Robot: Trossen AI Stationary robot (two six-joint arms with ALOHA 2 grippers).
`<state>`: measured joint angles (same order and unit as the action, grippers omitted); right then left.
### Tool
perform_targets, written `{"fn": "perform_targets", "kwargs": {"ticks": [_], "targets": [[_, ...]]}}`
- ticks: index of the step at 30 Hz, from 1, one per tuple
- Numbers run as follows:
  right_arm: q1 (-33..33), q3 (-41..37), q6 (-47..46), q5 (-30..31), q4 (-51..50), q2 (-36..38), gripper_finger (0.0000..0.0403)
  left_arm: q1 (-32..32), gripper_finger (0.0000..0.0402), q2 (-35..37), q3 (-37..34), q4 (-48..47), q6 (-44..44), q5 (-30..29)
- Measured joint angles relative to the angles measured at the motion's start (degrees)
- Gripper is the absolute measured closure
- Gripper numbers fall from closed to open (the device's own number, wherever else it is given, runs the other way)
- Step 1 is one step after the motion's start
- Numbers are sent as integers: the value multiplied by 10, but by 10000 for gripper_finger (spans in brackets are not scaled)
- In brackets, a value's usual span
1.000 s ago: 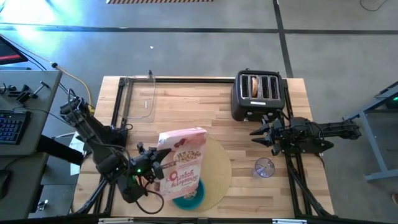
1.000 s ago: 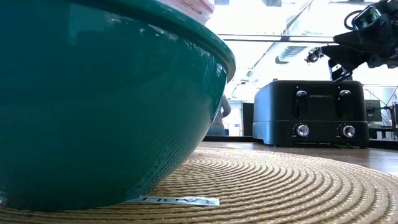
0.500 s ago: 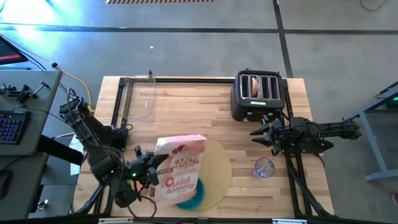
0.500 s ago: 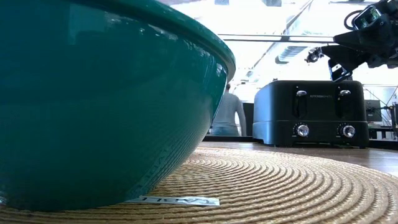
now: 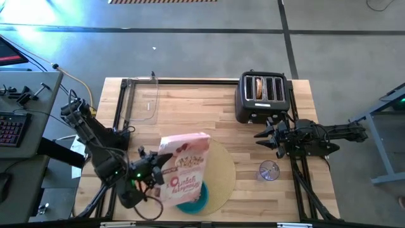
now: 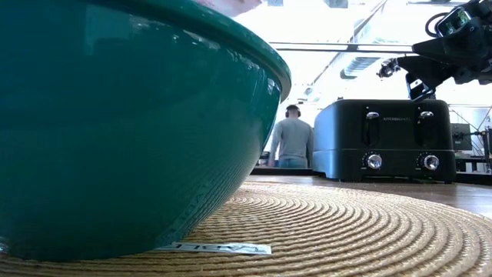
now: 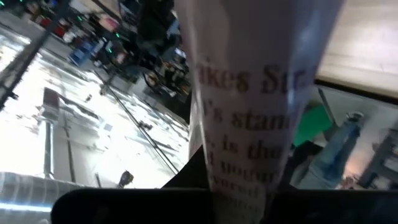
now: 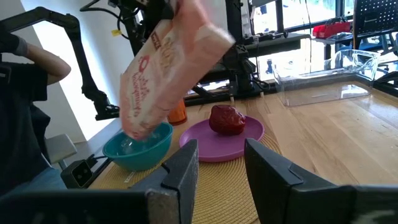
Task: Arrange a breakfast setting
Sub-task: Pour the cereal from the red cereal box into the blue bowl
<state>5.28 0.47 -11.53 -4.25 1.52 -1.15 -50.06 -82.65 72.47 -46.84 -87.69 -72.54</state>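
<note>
My left gripper (image 5: 156,170) is shut on the pink cereal box (image 5: 184,166), which is tipped with its lower end over the teal bowl (image 5: 195,203). The bowl stands on the round tan mat (image 5: 220,171). The right wrist view shows the box (image 8: 166,71) above the bowl (image 8: 138,147), and beside it the purple plate (image 8: 219,144) with the red fruit (image 8: 227,119) on it and the orange cup (image 8: 178,112) behind. The clear glass (image 5: 269,170) stands right of the mat. My right gripper (image 5: 261,137) is open and empty, between the toaster and the glass. The spoon is out of view. My left gripper pinches the cereal box between its two fingers, coming level from the table's left at the box's left side (image 5: 166,170). In the left wrist view a narrow printed face of the box (image 7: 249,155) runs between the fingers. The box is lifted clear and tilted, lower end down over the bowl.
The black toaster (image 5: 262,96) stands at the far right with a tan piece in its second slot (image 5: 258,88) from the left. A clear plastic container (image 5: 142,101) lies at the far left. A person (image 6: 292,140) stands in the room behind the table.
My left gripper has swung the cereal box a little toward the table's near-left corner and back again, its lower end staying over the bowl. The person in the room behind has walked into view beside the toaster.
</note>
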Motion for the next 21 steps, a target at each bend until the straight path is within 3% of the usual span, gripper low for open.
{"fn": "perform_targets", "kwargs": {"ticks": [16,21], "targets": [[0,0,0,0,0,0,288,6,401,1,0,4,-6,8],[0,0,0,0,0,0,288,14,401,7,4,8,-55,33]]}}
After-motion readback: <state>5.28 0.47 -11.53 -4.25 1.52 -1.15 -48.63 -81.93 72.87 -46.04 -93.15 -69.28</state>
